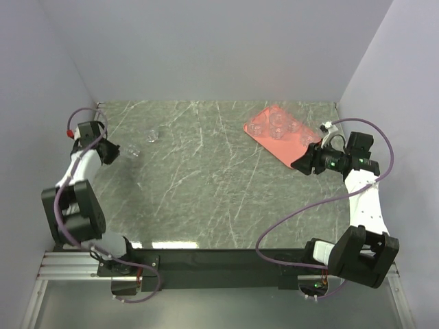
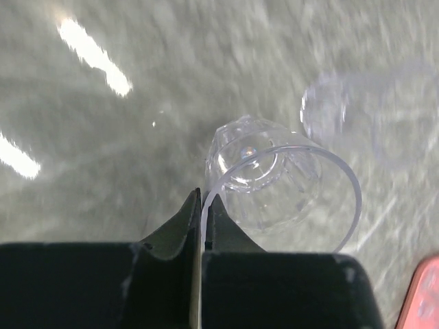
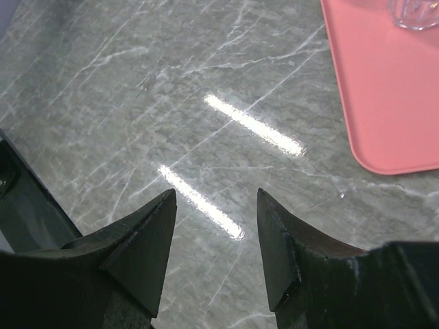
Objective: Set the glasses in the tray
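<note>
My left gripper (image 1: 118,152) is at the far left of the table, shut on the rim of a clear glass (image 1: 131,152). In the left wrist view the fingertips (image 2: 203,196) pinch the wall of that glass (image 2: 281,185), which is tilted. A second loose glass (image 1: 151,135) stands just beyond it and also shows in the left wrist view (image 2: 370,113). The salmon-pink tray (image 1: 264,139) lies at the back right with several glasses (image 1: 278,123) in it. My right gripper (image 1: 302,164) is open and empty beside the tray's near corner (image 3: 391,89).
The table is grey-green marble between pale walls on three sides. A tray corner shows in the left wrist view (image 2: 423,295). One glass on the tray (image 3: 415,12) is cut off at the top of the right wrist view.
</note>
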Available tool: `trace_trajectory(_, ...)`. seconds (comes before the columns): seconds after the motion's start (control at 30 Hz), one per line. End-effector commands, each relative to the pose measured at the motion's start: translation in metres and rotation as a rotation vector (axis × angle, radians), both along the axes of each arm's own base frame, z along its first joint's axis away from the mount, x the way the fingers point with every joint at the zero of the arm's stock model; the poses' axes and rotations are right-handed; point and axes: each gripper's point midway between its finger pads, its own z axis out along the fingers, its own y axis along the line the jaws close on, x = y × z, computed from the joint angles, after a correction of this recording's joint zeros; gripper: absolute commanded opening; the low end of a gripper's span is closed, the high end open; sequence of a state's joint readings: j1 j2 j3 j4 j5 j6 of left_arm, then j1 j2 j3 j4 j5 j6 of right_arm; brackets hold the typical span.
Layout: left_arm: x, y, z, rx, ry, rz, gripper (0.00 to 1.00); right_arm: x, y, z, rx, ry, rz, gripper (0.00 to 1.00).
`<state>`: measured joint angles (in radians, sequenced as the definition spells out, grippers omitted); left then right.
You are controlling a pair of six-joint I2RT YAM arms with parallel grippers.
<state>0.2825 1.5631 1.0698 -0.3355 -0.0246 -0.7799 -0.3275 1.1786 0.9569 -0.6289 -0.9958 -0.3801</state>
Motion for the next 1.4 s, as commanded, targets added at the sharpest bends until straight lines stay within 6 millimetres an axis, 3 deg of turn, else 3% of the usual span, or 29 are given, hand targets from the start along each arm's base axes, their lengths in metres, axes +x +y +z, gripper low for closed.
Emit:
trace_trajectory(0.0, -0.008, -0.027, 0.030, 0.003, -0.138, -0.061, 0.00, 0.001, 0.004, 0.010, 0.018, -0.028, 0.048, 0.58)
trace_trajectory(0.03, -0.020, -0.037, 0.017, -0.015, -0.117, -0.074, 0.00, -0.001, 0.006, 0.008, 0.028, -0.010, 0.056, 0.58)
trace_trajectory(0.07, -0.024, -0.047, 0.028, -0.033, -0.160, -0.097, 0.00, -0.002, 0.008, 0.008, 0.032, -0.006, 0.066, 0.58)
trace_trajectory(0.13, -0.036, -0.069, 0.022, -0.063, -0.161, -0.142, 0.00, -0.005, 0.014, 0.006, 0.023, 0.005, 0.099, 0.58)
trace_trajectory(0.3, -0.053, -0.125, 0.035, -0.099, -0.213, -0.261, 0.00, -0.012, 0.033, 0.004, -0.035, 0.023, 0.180, 0.58)
trace_trajectory(0.33, -0.058, -0.148, 0.034, -0.113, -0.215, -0.317, 0.00, -0.015, 0.042, 0.002, -0.050, 0.032, 0.207, 0.58)
trace_trajectory(0.5, -0.068, -0.212, 0.048, -0.193, -0.276, -0.405, 0.00, -0.022, 0.068, 0.002, -0.133, 0.045, 0.286, 0.58)
trace_trajectory(0.53, -0.075, -0.236, 0.051, -0.215, -0.280, -0.463, 0.00, -0.022, 0.068, -0.001, -0.161, 0.067, 0.278, 0.58)
trace_trajectory(0.57, -0.077, -0.250, 0.050, -0.241, -0.271, -0.481, 0.01, -0.028, 0.083, 0.000, -0.181, 0.067, 0.330, 0.58)
trace_trajectory(0.6, -0.077, -0.259, 0.051, -0.234, -0.276, -0.487, 0.00, -0.028, 0.088, 0.005, -0.192, 0.063, 0.337, 0.58)
trace_trajectory(0.63, -0.082, -0.280, 0.058, -0.248, -0.285, -0.523, 0.00, -0.026, 0.088, 0.002, -0.228, 0.078, 0.324, 0.58)
trace_trajectory(0.7, -0.085, -0.303, 0.053, -0.250, -0.266, -0.553, 0.01, -0.028, 0.102, 0.011, -0.244, 0.073, 0.344, 0.58)
trace_trajectory(0.73, -0.092, -0.324, 0.060, -0.262, -0.274, -0.599, 0.00, -0.027, 0.105, 0.012, -0.255, 0.079, 0.338, 0.58)
trace_trajectory(0.8, -0.092, -0.342, 0.053, -0.251, -0.254, -0.601, 0.00, -0.025, 0.115, 0.019, -0.280, 0.076, 0.325, 0.59)
trace_trajectory(0.83, -0.098, -0.361, 0.061, -0.260, -0.263, -0.637, 0.00, -0.025, 0.119, 0.019, -0.287, 0.084, 0.325, 0.59)
trace_trajectory(1.0, -0.105, -0.408, 0.050, -0.252, -0.213, -0.654, 0.00, -0.025, 0.133, 0.020, -0.318, 0.118, 0.275, 0.60)
trace_trajectory(1.13, -0.114, -0.449, 0.057, -0.279, -0.213, -0.702, 0.00, -0.023, 0.141, 0.010, -0.354, 0.131, 0.233, 0.60)
trace_trajectory(1.37, -0.124, -0.485, 0.048, -0.264, -0.163, -0.727, 0.00, -0.017, 0.135, -0.003, -0.403, 0.154, 0.144, 0.59)
